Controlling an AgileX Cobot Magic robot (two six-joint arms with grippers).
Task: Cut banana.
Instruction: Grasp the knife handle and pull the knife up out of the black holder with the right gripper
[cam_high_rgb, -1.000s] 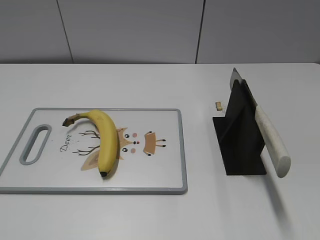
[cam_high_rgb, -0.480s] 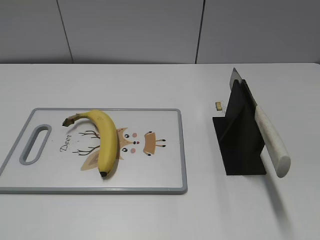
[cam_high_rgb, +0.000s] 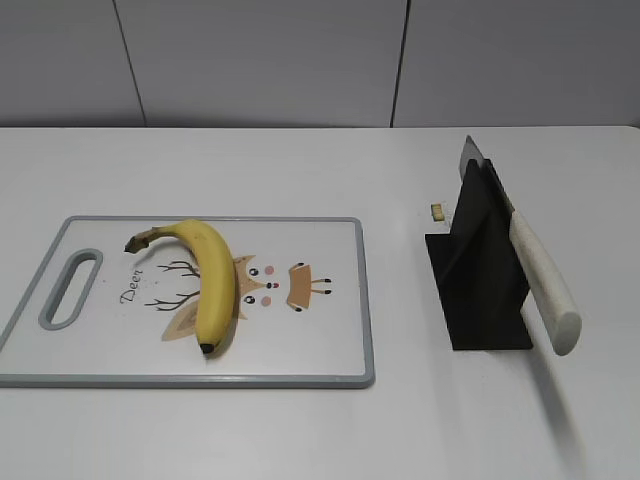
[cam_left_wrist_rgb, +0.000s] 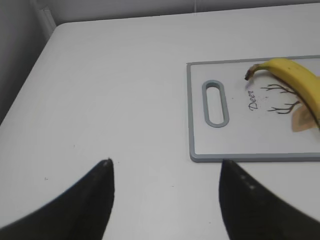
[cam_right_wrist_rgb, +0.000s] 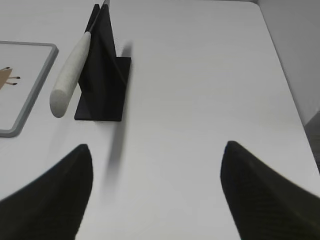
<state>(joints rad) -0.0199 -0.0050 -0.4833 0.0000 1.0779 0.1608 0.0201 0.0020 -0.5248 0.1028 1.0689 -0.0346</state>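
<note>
The yellow banana (cam_high_rgb: 208, 280) lies curved on a white cutting board (cam_high_rgb: 320, 350) with a deer drawing, stem to the back left, black tip to the front. It also shows in the left wrist view (cam_left_wrist_rgb: 295, 80) on the board (cam_left_wrist_rgb: 200, 135). A knife with a white handle (cam_high_rgb: 545, 285) rests in a black stand (cam_high_rgb: 478, 270), also in the right wrist view (cam_right_wrist_rgb: 69, 82). My left gripper (cam_left_wrist_rgb: 165, 172) is open and empty over bare table left of the board. My right gripper (cam_right_wrist_rgb: 157, 152) is open and empty, right of the stand. Neither gripper shows in the exterior view.
A small tan crumb-like piece (cam_high_rgb: 437, 211) lies on the white table behind the stand. The table's left edge (cam_left_wrist_rgb: 35, 65) and right edge (cam_right_wrist_rgb: 285, 75) are near the grippers. A grey wall stands behind the table.
</note>
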